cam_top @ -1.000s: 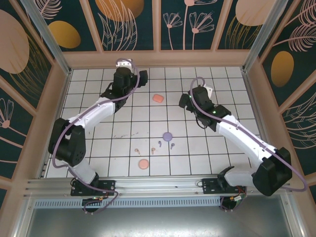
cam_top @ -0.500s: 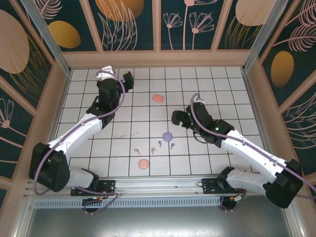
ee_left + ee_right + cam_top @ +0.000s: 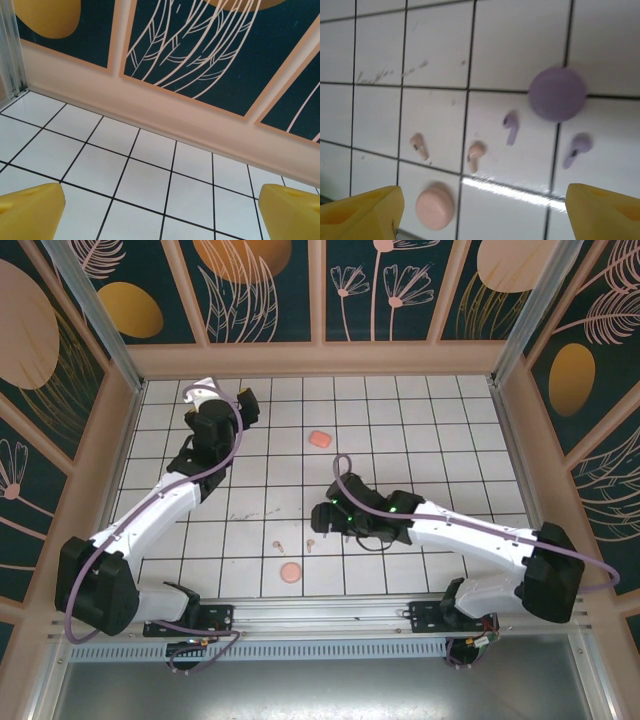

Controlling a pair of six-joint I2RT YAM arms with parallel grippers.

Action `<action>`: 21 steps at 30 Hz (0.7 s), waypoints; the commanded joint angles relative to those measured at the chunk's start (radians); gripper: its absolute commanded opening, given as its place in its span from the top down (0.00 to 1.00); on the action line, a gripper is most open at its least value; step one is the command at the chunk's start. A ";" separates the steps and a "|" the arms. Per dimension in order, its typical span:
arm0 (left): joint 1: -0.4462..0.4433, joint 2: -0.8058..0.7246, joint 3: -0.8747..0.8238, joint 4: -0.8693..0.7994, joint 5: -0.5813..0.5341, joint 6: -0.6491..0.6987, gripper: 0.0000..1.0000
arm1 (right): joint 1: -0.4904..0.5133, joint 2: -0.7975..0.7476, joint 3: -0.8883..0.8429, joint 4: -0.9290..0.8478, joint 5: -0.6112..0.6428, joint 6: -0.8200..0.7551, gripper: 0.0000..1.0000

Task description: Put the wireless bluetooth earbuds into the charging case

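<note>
The right claw (image 3: 484, 216) stood wide apart and gripped nothing; it hung low over the tiled surface (image 3: 520, 45), with four earbuds lying loose just ahead of its yellow fingertips (image 3: 362, 212). One purple earbud (image 3: 510, 126) lay ahead of the gap, its long axis running almost straight toward the claw, bud end away and stem nearer. The second purple earbud (image 3: 577, 148) lay ahead of the finger at the right of the wrist view, slanted, bud end away and outward, stem angled back toward the gap. The round purple case (image 3: 557, 94) sat just beyond these two. A pinkish earbud (image 3: 476, 154) lay nearest the gap, bud end away, stem toward the claw with a slight lean. The other pinkish earbud (image 3: 418, 145) lay toward the opposite finger, tilted, stem pointing back and inward. A round pink case (image 3: 435, 201) sat closest of all, just beside that finger.

The left claw (image 3: 160, 217) was spread fully and empty, facing the foot of the patterned wall (image 3: 200, 50); a salmon case (image 3: 320, 439) lay well apart from both claws.
</note>
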 commanded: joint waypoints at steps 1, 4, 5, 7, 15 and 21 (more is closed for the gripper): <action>0.041 -0.005 -0.012 0.004 0.115 -0.078 0.01 | 0.065 0.074 0.068 -0.041 -0.014 0.166 0.17; 0.070 0.010 -0.012 -0.005 0.156 -0.099 0.01 | 0.127 0.179 0.141 -0.091 0.009 0.261 0.18; 0.078 0.009 -0.035 0.001 0.159 -0.104 0.01 | 0.142 0.213 0.162 -0.103 0.009 0.284 0.18; 0.093 -0.001 -0.065 0.015 0.165 -0.106 0.01 | 0.176 0.288 0.208 -0.131 0.006 0.336 0.18; 0.132 -0.041 -0.123 0.030 0.155 -0.105 0.01 | 0.235 0.513 0.378 -0.213 -0.041 0.447 0.19; 0.136 -0.045 -0.125 0.039 0.143 -0.103 0.01 | 0.238 0.574 0.416 -0.243 -0.065 0.474 0.19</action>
